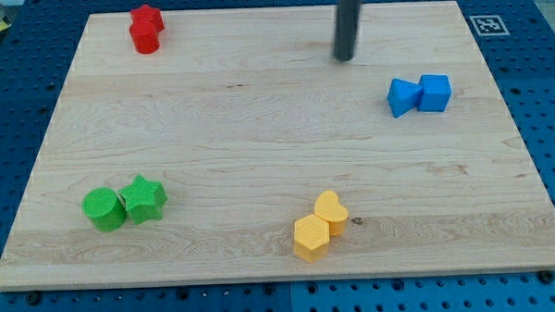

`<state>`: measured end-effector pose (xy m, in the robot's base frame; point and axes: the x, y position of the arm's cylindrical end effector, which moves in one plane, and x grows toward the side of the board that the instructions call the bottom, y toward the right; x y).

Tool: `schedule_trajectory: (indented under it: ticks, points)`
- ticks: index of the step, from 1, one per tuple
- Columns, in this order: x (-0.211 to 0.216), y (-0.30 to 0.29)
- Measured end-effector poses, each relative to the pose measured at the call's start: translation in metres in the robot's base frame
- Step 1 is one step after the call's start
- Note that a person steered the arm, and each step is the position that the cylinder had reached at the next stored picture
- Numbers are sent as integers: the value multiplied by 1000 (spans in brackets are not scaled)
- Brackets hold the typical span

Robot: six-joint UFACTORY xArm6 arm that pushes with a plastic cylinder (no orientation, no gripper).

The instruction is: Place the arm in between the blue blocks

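Note:
Two blue blocks touch each other at the view's right: a blue block of irregular shape (pixel 403 97) on the left and a blue cube (pixel 434 92) on the right. My tip (pixel 344 57) is the lower end of a dark rod coming down from the view's top. It is moving just over the wooden board (pixel 258 129), up and to the left of the blue blocks, well apart from them.
A red star (pixel 148 17) and a red cylinder (pixel 145 37) sit at the top left. A green cylinder (pixel 103 209) and a green star (pixel 144 199) sit at the bottom left. A yellow heart (pixel 331 211) and a yellow hexagon (pixel 311 238) sit at the bottom centre.

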<state>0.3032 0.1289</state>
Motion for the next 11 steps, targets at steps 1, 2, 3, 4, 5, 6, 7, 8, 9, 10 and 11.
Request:
schedule_trajectory:
  ticks: [1,2,3,4,5,6,7,8,9,10,11]
  points:
    - [24,75]
    - [64,91]
    - [73,90]
    - [78,90]
    - [85,88]
    - [93,87]
    - [97,87]
    - [97,87]
    - [97,85]
    - [96,66]
    - [94,41]
